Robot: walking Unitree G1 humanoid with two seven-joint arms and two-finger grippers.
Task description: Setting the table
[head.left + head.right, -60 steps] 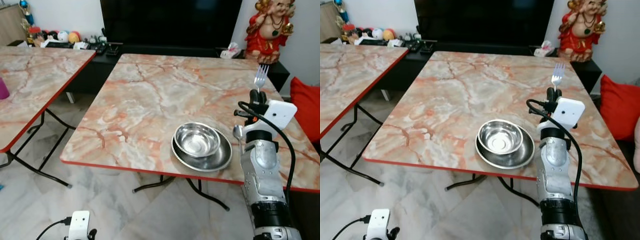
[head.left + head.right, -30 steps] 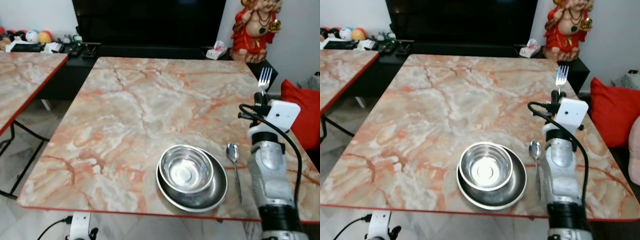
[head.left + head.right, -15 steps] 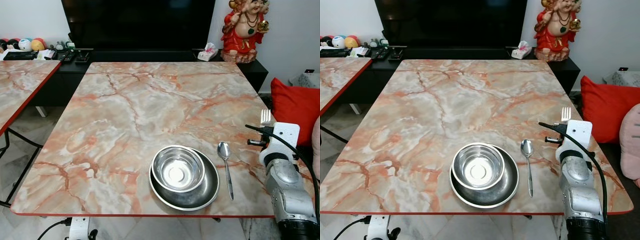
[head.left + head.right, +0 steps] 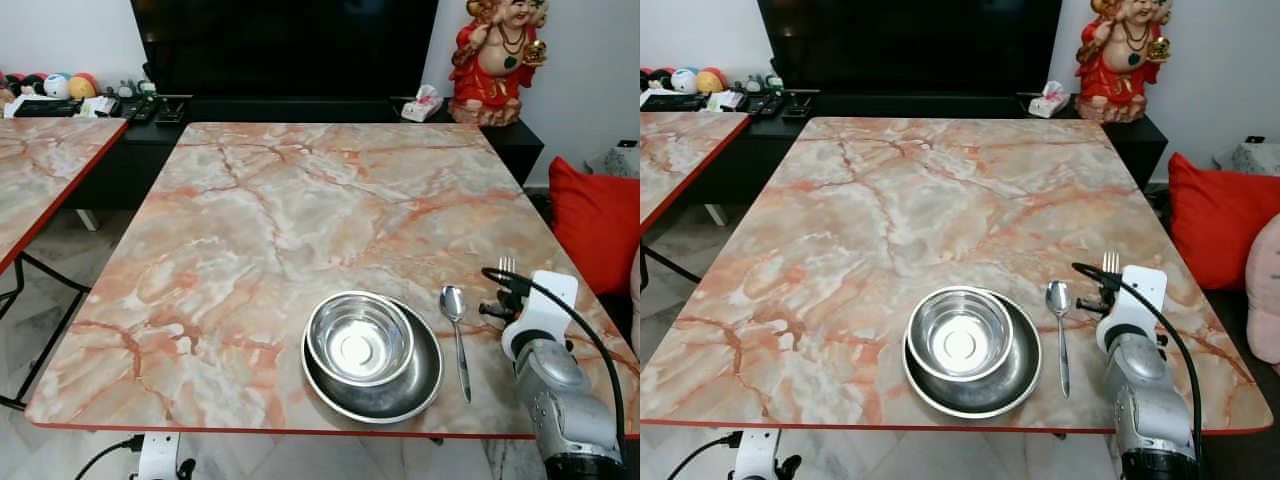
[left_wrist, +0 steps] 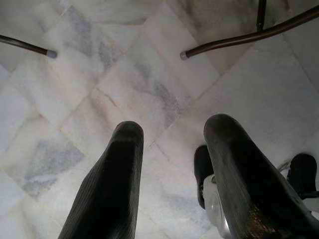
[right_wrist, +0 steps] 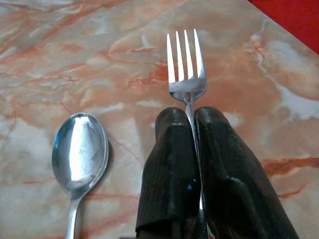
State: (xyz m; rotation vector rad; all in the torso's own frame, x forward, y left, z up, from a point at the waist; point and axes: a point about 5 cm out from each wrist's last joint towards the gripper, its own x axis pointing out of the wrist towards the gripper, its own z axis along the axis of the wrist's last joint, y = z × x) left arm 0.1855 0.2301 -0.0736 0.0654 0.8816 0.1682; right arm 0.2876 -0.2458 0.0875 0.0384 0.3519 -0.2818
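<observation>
A steel bowl [image 4: 359, 338] sits inside a steel plate [image 4: 415, 385] near the front edge of the marble table [image 4: 300, 210]. A spoon [image 4: 456, 323] lies just right of the plate, bowl end pointing away from me. My right gripper [image 6: 192, 124] is shut on a fork [image 6: 184, 69], whose tines [image 4: 506, 264] stick up just right of the spoon, low over the table. The right arm [image 4: 550, 390] rises from the front right corner. My left gripper [image 5: 172, 149] hangs open over the floor below the table.
A second marble table [image 4: 40, 170] stands at the left with a gap between. A red cushion [image 4: 590, 220] lies to the right. A red figurine [image 4: 497, 60], a tissue box [image 4: 425, 102] and a dark TV unit [image 4: 290, 105] stand behind the table.
The camera has come closer and turned to face the table. My right gripper has lowered the fork down to just above the table beside the spoon.
</observation>
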